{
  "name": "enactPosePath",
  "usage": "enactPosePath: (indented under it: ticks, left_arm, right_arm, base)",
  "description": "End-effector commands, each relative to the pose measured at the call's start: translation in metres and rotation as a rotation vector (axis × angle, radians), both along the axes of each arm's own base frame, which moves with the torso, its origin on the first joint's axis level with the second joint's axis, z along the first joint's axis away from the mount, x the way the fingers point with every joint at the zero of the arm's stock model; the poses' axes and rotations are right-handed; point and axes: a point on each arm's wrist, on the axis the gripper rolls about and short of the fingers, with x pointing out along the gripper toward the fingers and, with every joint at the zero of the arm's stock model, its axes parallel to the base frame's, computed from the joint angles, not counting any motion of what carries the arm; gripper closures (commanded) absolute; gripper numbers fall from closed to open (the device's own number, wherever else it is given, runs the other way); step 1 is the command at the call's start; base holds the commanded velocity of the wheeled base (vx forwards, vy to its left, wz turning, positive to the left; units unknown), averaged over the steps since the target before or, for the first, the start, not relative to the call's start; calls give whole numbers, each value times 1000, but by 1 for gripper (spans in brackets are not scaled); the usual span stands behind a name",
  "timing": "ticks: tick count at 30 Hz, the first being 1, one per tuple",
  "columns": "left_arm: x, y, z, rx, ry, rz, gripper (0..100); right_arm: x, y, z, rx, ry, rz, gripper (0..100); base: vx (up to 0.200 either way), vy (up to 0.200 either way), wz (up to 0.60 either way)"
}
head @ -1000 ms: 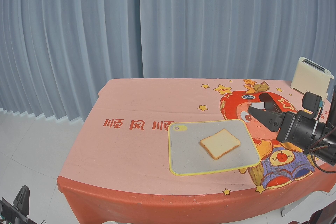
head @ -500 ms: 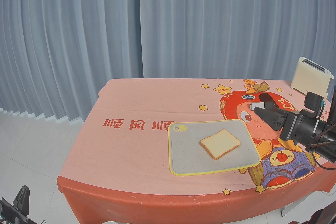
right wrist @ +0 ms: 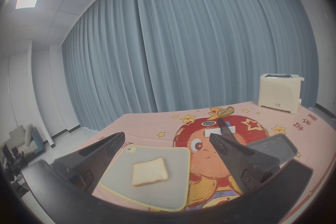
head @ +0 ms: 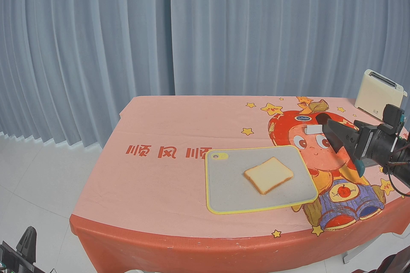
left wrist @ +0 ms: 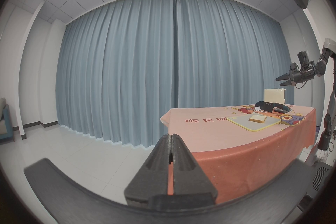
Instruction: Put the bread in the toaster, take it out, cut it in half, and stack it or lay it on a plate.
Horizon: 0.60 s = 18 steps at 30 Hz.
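The bread (head: 268, 175), likely light, soft and easily crushed, lies flat on the cutting board (head: 230, 195), best pinched gently across its crust edges by the right gripper (right wrist: 167, 136), jaws apart near the board; the left gripper (left wrist: 170, 151), jaws together, hangs well away from it.

The black right arm (head: 378, 143) has a cylindrical wrist, wedge-fingered right pincer (head: 331, 137) and teal trim (head: 360, 168).

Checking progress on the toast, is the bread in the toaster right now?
No, the bread lies flat on the board, well apart from the toaster standing farther back on the right.
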Motion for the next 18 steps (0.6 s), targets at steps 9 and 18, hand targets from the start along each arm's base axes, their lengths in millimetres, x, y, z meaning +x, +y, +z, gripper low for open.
enactPosePath:
  ticks: [9,18]
  left_arm:
    - [1,0,-5,0,10,0,100]
    - [1,0,-5,0,10,0,100]
  right_arm:
    - [-2,-12,1,-75,-30,-44,0]
    - [3,-21,-2,-123,-21,-99,0]
  base:
    - [0,0,0]
    - [0,0,0]
